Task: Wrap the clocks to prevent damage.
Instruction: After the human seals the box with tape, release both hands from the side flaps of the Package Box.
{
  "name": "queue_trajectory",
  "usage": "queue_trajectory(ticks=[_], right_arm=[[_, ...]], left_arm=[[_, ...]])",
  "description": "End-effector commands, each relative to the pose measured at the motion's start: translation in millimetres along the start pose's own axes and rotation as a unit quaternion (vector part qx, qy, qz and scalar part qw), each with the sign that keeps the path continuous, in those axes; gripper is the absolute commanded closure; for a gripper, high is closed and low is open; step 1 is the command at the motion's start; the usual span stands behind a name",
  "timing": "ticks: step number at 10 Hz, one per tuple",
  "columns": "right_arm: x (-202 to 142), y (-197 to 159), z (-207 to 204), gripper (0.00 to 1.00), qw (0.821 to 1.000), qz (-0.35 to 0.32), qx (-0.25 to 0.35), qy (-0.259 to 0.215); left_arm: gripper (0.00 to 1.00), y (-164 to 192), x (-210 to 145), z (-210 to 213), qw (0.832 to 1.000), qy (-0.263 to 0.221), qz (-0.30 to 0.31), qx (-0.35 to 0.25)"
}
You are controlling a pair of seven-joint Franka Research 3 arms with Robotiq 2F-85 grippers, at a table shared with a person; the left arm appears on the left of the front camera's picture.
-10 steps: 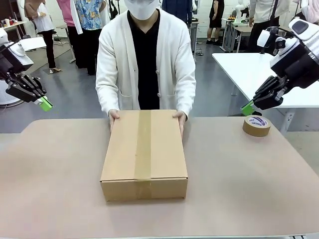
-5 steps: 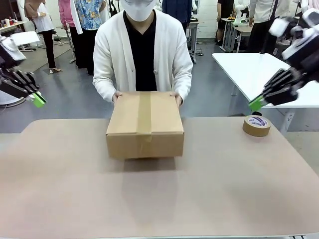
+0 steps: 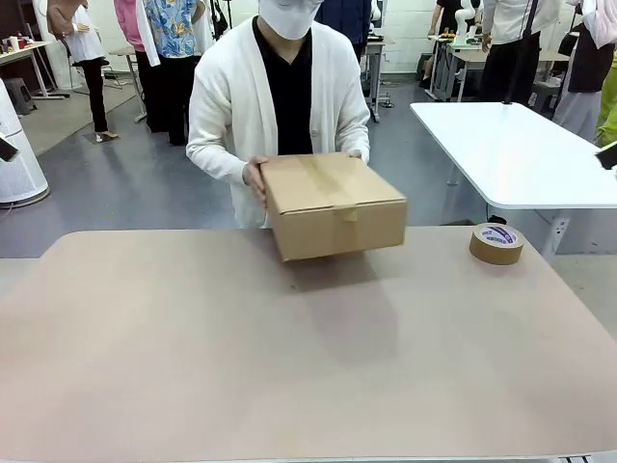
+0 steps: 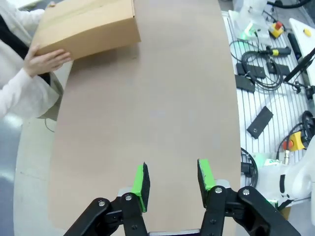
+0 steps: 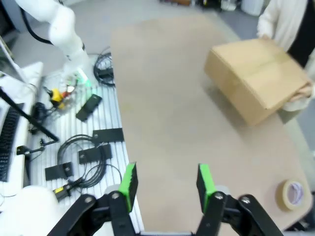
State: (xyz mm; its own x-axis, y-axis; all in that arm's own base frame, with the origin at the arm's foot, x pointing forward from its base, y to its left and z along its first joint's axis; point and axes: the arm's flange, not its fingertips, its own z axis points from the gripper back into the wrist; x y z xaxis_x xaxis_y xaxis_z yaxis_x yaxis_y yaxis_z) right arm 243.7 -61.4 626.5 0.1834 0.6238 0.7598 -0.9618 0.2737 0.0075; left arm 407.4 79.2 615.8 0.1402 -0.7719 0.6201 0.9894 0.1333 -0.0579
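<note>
Box (image 3: 333, 204): you see plain brown cardboard, matt, with a strip of smoother tan tape along its top.
Table (image 3: 289, 367): your work surface looks smooth and matt, a dull pinkish-beige laminate.
Tape roll (image 3: 496, 243): brown packing tape, slightly glossy, wound on a printed paper core.
Sleeve (image 3: 217, 125): soft white knit cloth, matt.
Left gripper (image 4: 173, 179): you have black hard plastic or metal links with a faint sheen; the pads (image 4: 141, 181) look like matt green rubber.
Right gripper (image 5: 166, 183): same black finish and green pads.
Side table (image 3: 511, 154): smooth white top, lightly glossy.
</note>
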Motion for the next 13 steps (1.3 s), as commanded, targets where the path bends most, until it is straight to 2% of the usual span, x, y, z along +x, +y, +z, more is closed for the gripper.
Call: queue_trajectory(ticks=[1,2,3,4,9,13], right_arm=[[-15,-19,6,0.35,0.999,-0.017,0.014,-0.040],[-20,-24,10,0.00,0.997,-0.018,0.015,-0.074],[-25,-26,13,0.16,0.994,-0.020,0.016,-0.104],[-27,-27,12,0.00,0.993,-0.024,0.013,-0.111],[-30,-24,14,0.00,0.994,-0.024,-0.003,-0.103],[-37,-21,14,0.00,0.995,-0.034,-0.028,-0.085]], left_arm=[[0.00,6,-9,6,0.999,-0.045,-0.008,0.017],[0.28,5,-13,10,0.997,-0.078,-0.016,0.025],[0.00,8,-18,11,0.994,-0.102,-0.019,0.030],[0.15,10,-22,11,0.994,-0.108,-0.017,0.029],[0.15,11,-53,13,0.980,-0.192,-0.037,-0.037],[0.15,8,-60,14,0.976,-0.204,-0.054,-0.057]])
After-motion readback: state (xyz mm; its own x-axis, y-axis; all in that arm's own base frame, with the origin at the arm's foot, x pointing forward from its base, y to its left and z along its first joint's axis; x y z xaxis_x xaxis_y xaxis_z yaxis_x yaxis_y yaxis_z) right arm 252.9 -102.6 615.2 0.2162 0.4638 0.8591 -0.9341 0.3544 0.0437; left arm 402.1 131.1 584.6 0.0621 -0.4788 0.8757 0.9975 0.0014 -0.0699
